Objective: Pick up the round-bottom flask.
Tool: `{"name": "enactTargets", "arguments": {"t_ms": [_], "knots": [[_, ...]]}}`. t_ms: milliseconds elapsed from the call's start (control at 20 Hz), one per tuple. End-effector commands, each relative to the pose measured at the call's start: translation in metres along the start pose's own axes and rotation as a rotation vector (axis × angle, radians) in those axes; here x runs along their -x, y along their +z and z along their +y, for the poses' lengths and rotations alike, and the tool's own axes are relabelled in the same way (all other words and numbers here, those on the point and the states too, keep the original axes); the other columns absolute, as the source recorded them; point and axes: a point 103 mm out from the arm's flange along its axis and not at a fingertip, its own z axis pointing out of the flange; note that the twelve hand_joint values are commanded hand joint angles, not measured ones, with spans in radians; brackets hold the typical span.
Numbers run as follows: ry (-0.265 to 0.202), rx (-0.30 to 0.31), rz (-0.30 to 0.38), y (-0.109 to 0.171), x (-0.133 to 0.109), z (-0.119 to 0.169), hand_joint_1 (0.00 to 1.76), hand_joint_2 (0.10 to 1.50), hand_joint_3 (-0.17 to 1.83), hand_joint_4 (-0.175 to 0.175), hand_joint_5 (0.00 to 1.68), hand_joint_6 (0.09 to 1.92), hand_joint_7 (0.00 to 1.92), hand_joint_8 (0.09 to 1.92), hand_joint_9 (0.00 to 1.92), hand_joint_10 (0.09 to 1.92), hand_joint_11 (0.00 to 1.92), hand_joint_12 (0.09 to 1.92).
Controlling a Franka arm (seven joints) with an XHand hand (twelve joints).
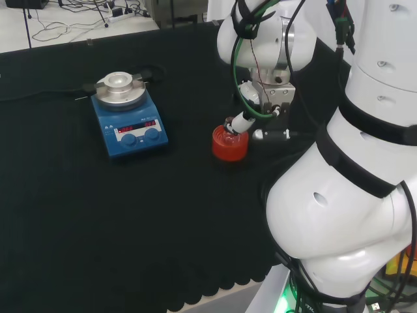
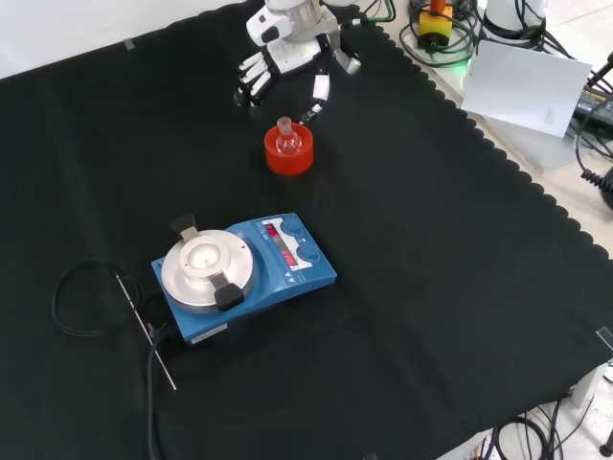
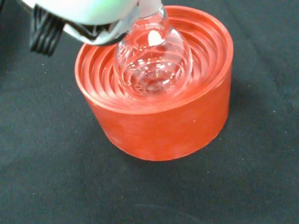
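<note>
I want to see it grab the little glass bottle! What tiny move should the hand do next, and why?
Probably lower a bit and curl its fingers round the neck. The round-bottom flask sits upright in the red ribbed stand, and the hand hangs just beyond it in the front view, fingers spread on either side of the neck, not gripping yet.

This is a laboratory set up for robot work. A table [image 2: 460, 287] draped in black cloth carries a blue hotplate stirrer [image 2: 244, 278] with a round metal top and a thin probe on a cable. At about 1 o'clock from it in the front view, a clear glass flask [image 2: 285, 136] sits in a red ribbed stand [image 2: 288, 153]. Loose cables [image 2: 431, 38] crowd the table's far edge.
</note>
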Motion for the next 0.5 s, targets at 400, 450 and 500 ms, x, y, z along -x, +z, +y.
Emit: {"name": "enactTargets", "arguments": {"t_ms": [400,450,500], "knots": [[-0.014,0.039,0.042,0.0157,-0.0004,0.005,0.93,0.55,0.7,-0.079,0.54,0.78,0.16,0.71,0.37,0.74,0.08,1.45],[-0.015,0.04,0.043,0.0161,-0.0005,0.005,0.93,0.55,0.69,-0.079,0.55,0.79,0.16,0.71,0.37,0.74,0.08,1.44],[-0.017,0.041,0.045,0.017,-0.0005,0.0052,0.93,0.55,0.69,-0.079,0.55,0.79,0.17,0.71,0.37,0.74,0.08,1.44]]}}
